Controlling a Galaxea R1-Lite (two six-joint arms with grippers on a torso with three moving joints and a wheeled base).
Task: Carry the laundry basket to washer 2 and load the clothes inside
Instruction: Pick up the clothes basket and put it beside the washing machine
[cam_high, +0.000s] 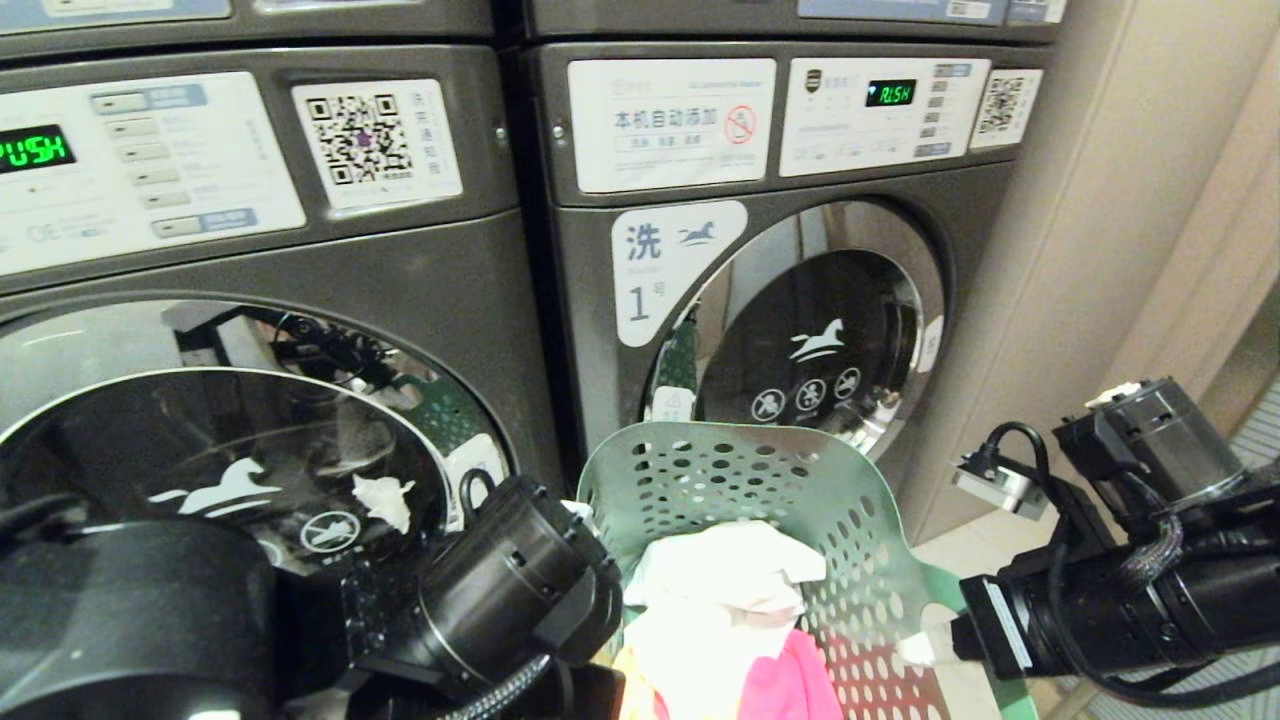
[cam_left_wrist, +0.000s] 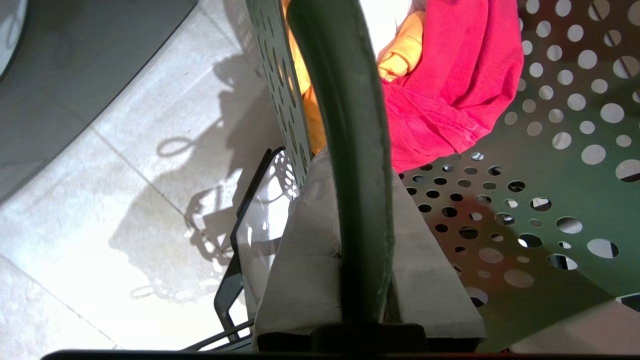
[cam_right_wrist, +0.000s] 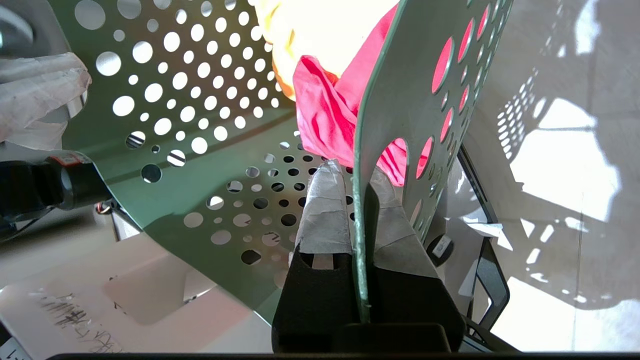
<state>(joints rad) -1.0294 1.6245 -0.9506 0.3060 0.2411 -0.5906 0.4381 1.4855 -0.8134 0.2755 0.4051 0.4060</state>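
Basket rim (cam_right_wrist: 361, 165) betw. right claw (cam_right_wrist: 359, 172) pads

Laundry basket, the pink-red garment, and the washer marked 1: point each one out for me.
laundry basket (cam_high: 860, 560), head view, on its perforated far wall.
pink-red garment (cam_left_wrist: 450, 95), left wrist view, on the folded cloth inside the basket.
washer marked 1 (cam_high: 820, 330), head view, on its round glass door.

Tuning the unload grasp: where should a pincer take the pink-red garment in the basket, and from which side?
From above, through the open top of the laundry basket. Pinch a raised fold of the pink-red garment: it lies bunched and creased against the yellow-orange garment. Perforated walls block any side approach.
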